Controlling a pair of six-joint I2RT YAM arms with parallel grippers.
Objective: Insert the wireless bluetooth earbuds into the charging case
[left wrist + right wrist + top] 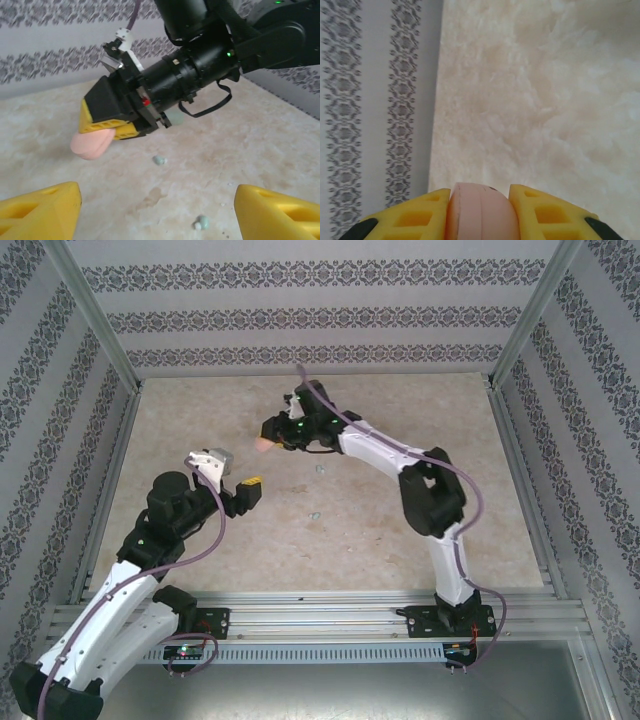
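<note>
- Two pale green earbuds [159, 160] lay apart on the tabletop [270, 150], roughly midway between its near and far edges.
- Right gripper [107, 131] clamped a pink charging case [90, 145], raised above the tabletop nearer the far edge.
- Left gripper [247, 490] hung with its fingers spread, holding nothing.

A matt, marble-patterned worktop [350, 540] in cream and beige sits inside a frame of brushed metal rails [330, 612], backed by walls [300, 300] with a flat printed-paper look. The pink case [479, 215] shows a smooth satin plastic shell with a fine seam. The fingers [415, 217] of the right end effector [480, 194] are matt yellow plastic with moulded cut-outs, as are those of the left end effector [157, 200]. The arm covers [375, 452] are glossy white plastic; the wrist housing [200, 65] is semi-gloss black. A pale green earbud [159, 160] looks smooth.
</note>
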